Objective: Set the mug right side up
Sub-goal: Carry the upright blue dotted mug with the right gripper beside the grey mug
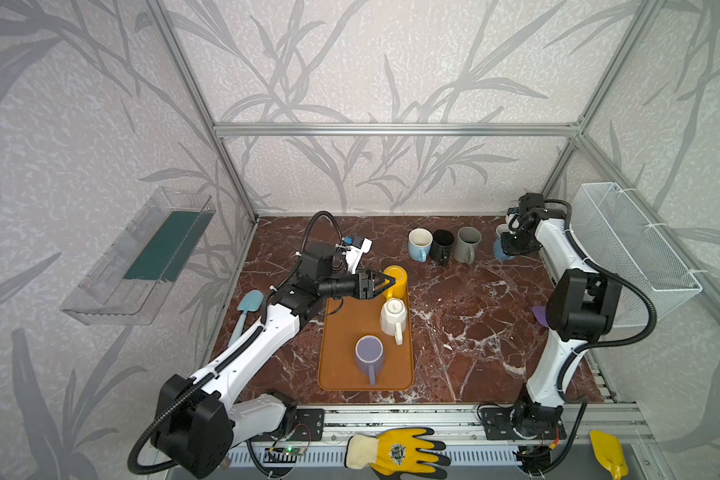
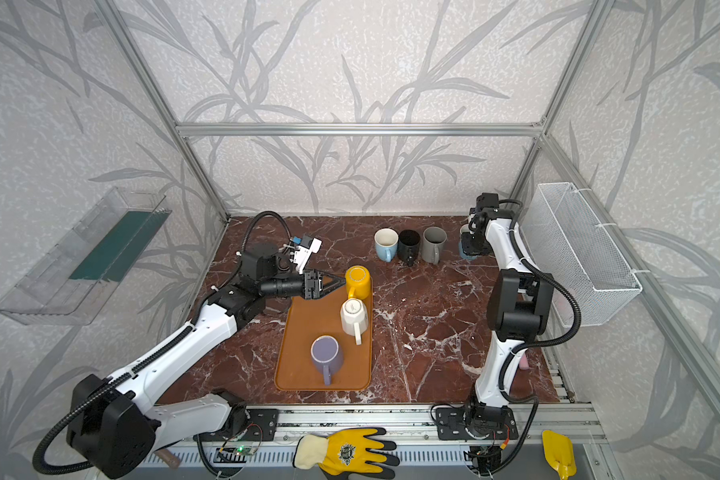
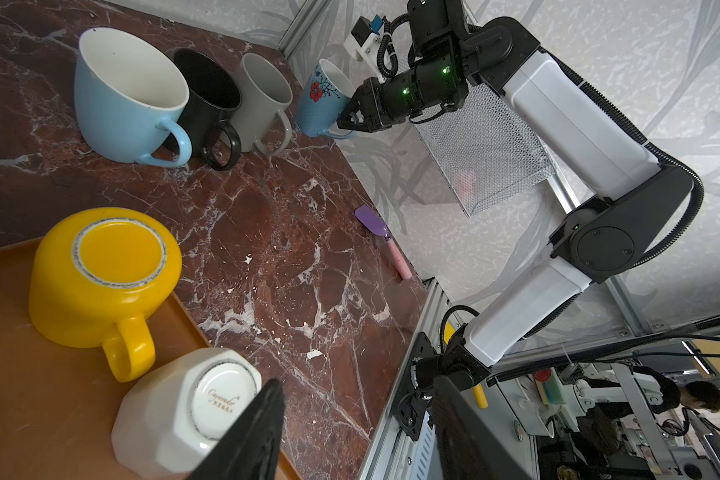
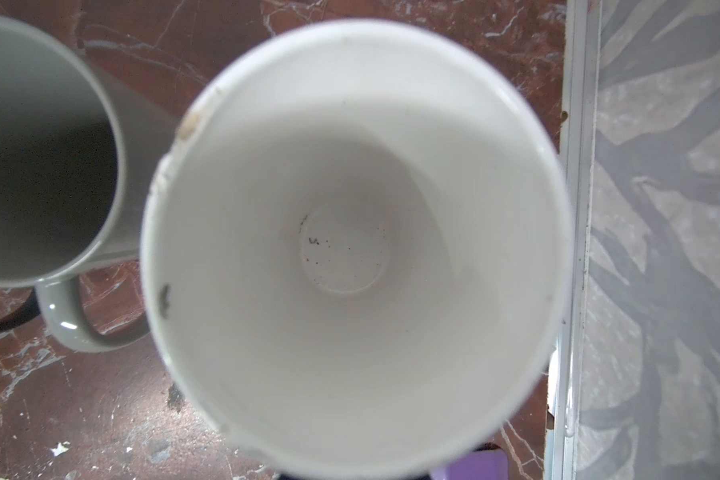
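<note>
Three mugs stand upside down on the orange tray [image 1: 341, 370]: a yellow mug [image 1: 396, 282] [image 3: 100, 282] at the far end, a white mug [image 1: 393, 318] [image 3: 184, 407] in the middle and a purple mug [image 1: 368, 355] nearest. My left gripper [image 1: 385, 283] [image 3: 362, 432] hangs open over the tray beside the yellow mug, with nothing between its fingers. At the back right my right gripper [image 1: 512, 249] [image 3: 348, 124] is shut on the handle of a blue floral mug [image 3: 321, 99] [image 4: 350, 249], which is mouth up. In the right wrist view the mug hides the jaws.
A light blue mug [image 1: 420, 244], a black mug [image 1: 442, 246] and a grey mug [image 1: 467, 244] stand upright in a row at the back. A wire basket [image 1: 632, 249] hangs on the right wall. A purple spatula [image 3: 375, 224] and a blue spatula [image 1: 248, 305] lie on the table.
</note>
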`<move>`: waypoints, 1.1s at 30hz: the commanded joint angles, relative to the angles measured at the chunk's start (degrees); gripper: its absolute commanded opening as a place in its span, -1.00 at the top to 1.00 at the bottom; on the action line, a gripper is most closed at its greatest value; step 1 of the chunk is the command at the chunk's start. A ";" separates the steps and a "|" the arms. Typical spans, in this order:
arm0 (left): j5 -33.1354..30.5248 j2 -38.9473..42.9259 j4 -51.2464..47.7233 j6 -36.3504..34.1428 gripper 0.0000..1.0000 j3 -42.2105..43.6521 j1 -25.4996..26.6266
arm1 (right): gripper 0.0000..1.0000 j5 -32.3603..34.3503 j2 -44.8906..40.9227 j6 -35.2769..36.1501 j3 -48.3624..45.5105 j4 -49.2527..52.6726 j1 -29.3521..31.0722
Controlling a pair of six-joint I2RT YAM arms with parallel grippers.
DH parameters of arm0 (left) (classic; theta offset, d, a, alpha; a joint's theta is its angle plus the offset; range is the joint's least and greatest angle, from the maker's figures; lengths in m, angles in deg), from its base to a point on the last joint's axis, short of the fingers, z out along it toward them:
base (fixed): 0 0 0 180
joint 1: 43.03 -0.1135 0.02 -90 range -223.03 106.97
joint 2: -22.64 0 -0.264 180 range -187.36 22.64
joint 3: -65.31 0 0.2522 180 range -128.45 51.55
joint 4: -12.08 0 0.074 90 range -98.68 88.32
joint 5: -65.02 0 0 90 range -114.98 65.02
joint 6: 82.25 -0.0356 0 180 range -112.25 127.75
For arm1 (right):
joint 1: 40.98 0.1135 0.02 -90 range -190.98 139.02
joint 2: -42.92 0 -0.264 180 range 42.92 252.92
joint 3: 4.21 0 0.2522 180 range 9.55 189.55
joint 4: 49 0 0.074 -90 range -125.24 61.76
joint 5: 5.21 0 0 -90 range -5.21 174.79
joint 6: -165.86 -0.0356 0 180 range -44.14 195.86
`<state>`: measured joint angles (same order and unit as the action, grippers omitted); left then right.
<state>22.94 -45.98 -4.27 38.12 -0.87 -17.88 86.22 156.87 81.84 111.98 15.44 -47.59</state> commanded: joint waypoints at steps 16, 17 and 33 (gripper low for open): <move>0.51 0.42 -2.39 -1.93 -0.18 -2.00 0.43 | 1.00 -6.22 2.05 -0.93 -1.50 -10.00 0.03; 0.46 0.42 -2.63 -2.08 -0.18 -2.04 0.41 | 1.00 -6.56 2.19 -1.11 -1.64 -10.17 0.04; -0.03 0.57 -4.72 -2.89 -0.18 -2.86 0.64 | 1.00 -8.22 4.16 -1.77 -3.09 -11.43 0.29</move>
<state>22.92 -45.98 -8.27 36.63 -1.79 -17.51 78.68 160.47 80.33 108.90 6.41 -47.55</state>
